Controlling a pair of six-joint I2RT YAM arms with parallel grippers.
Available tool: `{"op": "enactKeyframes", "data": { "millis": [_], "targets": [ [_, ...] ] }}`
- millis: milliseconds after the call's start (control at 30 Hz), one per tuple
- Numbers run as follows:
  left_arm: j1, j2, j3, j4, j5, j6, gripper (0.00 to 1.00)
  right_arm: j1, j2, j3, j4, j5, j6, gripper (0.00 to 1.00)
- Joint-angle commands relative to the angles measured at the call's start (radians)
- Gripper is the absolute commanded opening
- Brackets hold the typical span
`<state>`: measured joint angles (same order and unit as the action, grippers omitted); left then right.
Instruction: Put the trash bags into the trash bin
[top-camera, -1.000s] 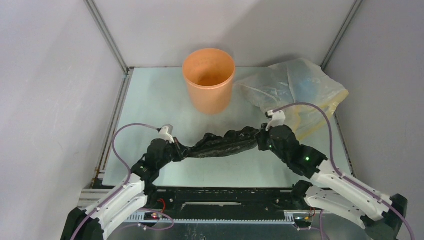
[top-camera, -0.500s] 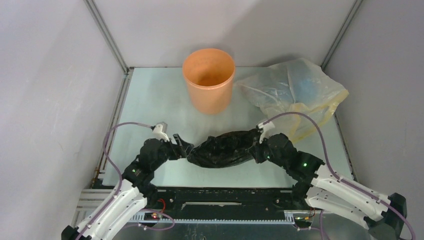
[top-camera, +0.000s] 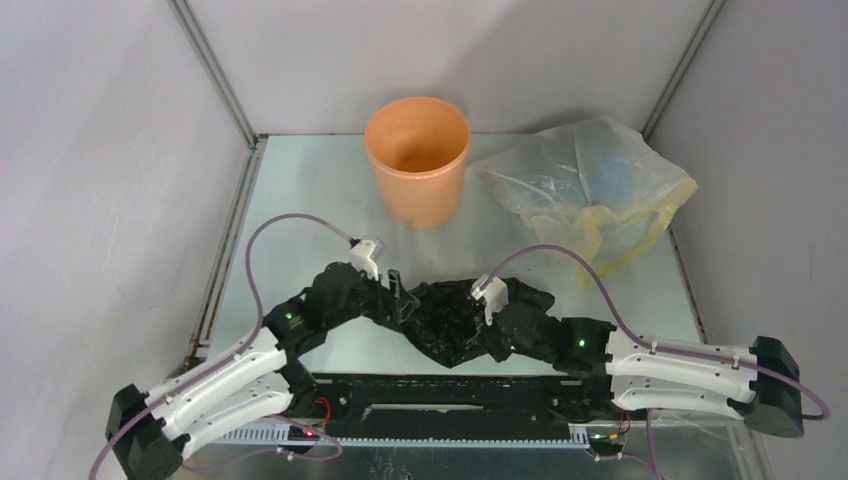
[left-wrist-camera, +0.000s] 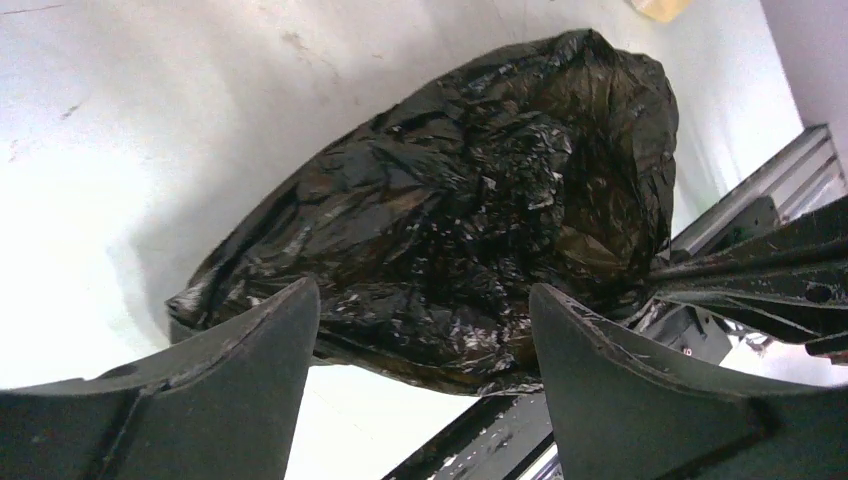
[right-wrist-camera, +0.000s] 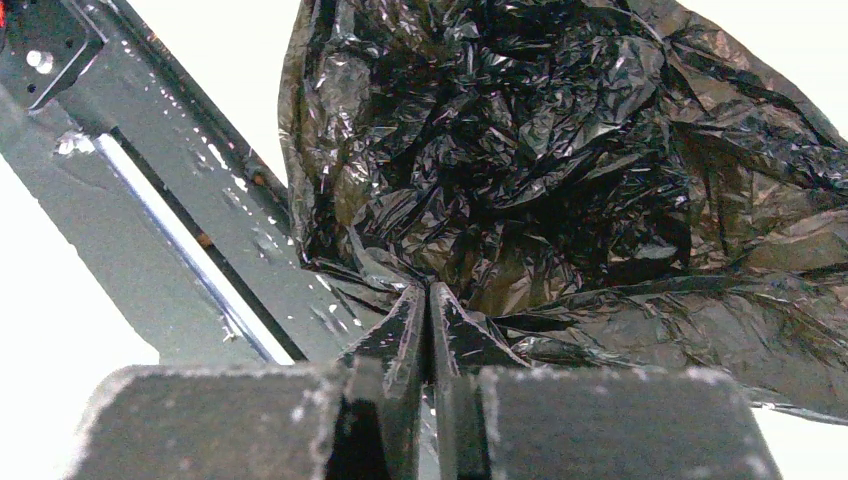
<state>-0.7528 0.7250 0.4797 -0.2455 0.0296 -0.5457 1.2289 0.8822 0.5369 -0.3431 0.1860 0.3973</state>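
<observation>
the black trash bag (top-camera: 450, 318) lies bunched on the table (top-camera: 300, 200) near its 6 o'clock edge, well apart from the orange trash bin (top-camera: 417, 165) at the bag's 12 o'clock. the right fingers (right-wrist-camera: 428, 310) are clenched on a fold of film. the left fingers (top-camera: 396, 292) are released, spread at the bag's 9 o'clock side. the step looks like gathering: the left should close on a thick bunch, so both lift it compact over the rim. a translucent yellowish bag (top-camera: 590, 185) lies at 2 o'clock, off the straight line, though a trailing tail might brush it.
</observation>
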Motion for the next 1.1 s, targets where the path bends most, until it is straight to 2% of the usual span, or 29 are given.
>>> {"op": "enactKeyframes", "data": {
  "millis": [0,233,400,500,600,700,1067],
  "targets": [
    [-0.109,0.079,0.1,-0.003,-0.125,-0.005,0.85,0.021,-0.025,-0.01,-0.006,0.095,0.039,0.08],
    [-0.237,0.254,0.19,-0.006,-0.316,-0.167,0.82,0.026,-0.074,-0.057,0.048,0.094,0.034,0.09],
    [-0.295,0.411,0.341,-0.105,-0.465,-0.19,0.8,0.027,-0.081,-0.071,0.053,0.1,0.033,0.09],
    [-0.32,0.52,0.445,-0.199,-0.535,-0.194,0.75,0.03,-0.086,-0.078,0.058,0.102,0.031,0.09],
    [-0.337,0.622,0.526,-0.272,-0.556,-0.2,0.68,0.032,-0.096,-0.082,0.067,0.107,0.032,0.09],
    [-0.358,0.694,0.565,-0.282,-0.557,-0.211,0.66,0.032,-0.11,-0.09,0.07,0.114,0.03,0.09],
    [-0.37,0.815,0.588,-0.331,-0.587,-0.257,0.6,0.034,-0.125,-0.103,0.079,0.112,0.029,0.08]
  ]
}}
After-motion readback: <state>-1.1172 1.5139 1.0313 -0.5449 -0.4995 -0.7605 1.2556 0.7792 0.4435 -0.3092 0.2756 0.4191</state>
